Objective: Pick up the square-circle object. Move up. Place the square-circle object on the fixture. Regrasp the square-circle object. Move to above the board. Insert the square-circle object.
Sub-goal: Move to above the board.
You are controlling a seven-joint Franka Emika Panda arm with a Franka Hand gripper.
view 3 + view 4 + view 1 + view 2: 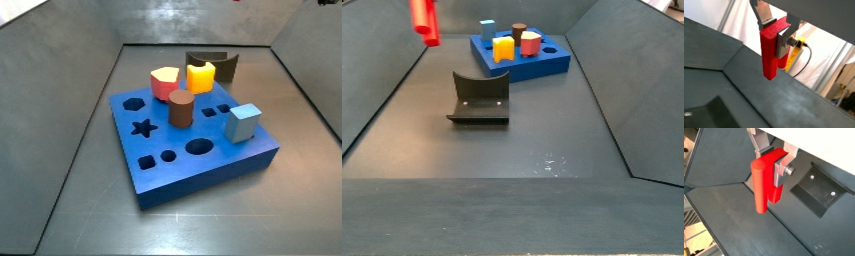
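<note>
Red peg is hanging in the air, pinched near its upper end between the tool's two silver fingers, with most of its length sticking down below them. Both wrist views are showing this grip; in a wrist view the peg is showing a rounded lower part and a flat-faced block beside it, clamped by the tool. The dark floor is lying well below the peg's tip.

In a side view the peg is appearing high at the far left, above the sloped left wall, well apart from everything on the floor. The tool itself is cut off by the frame edge there.

The fixture is standing on the floor near the middle, with nothing on it. The blue board is sitting beyond it, further back. On the board, a pink peg, a yellow peg, a brown cylinder and a light blue block are standing upright, and the fixture is standing in front of them.
</note>
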